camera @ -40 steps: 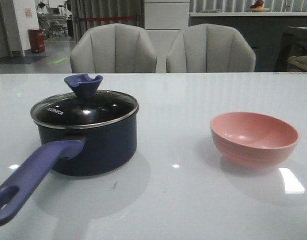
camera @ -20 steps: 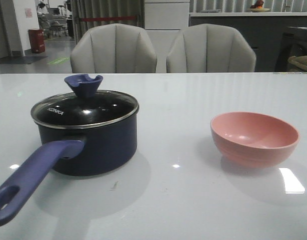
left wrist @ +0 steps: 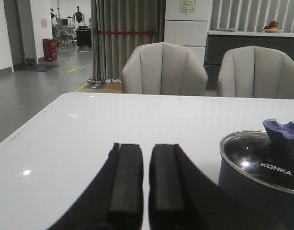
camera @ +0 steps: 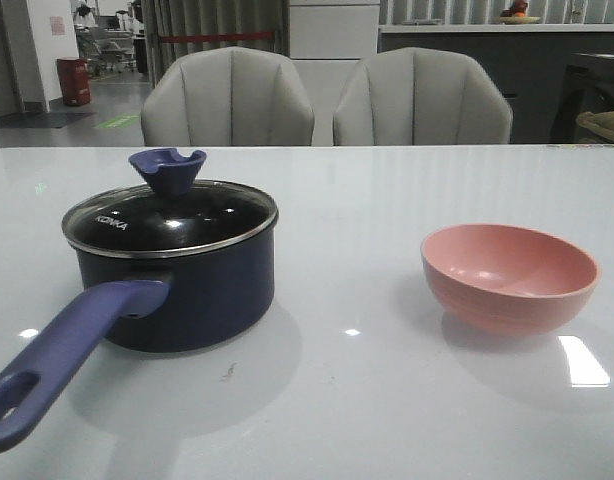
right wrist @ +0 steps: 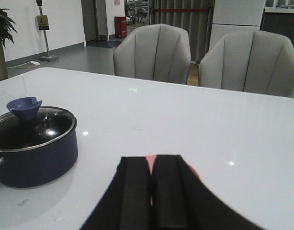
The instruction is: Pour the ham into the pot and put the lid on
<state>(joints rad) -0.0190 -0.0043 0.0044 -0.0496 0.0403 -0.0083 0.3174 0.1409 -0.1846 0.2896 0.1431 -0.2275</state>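
Observation:
The navy pot stands at the table's left, its purple-blue handle pointing to the front. The glass lid with its blue knob sits on the pot. No ham shows; the pot's inside is hidden under the lid. The pink bowl at the right looks empty. Neither gripper shows in the front view. My left gripper is shut and empty, left of the pot. My right gripper is shut and empty, with the bowl just behind its fingers and the pot to its left.
The white glossy table carries only the pot and the bowl. Two grey chairs stand behind its far edge.

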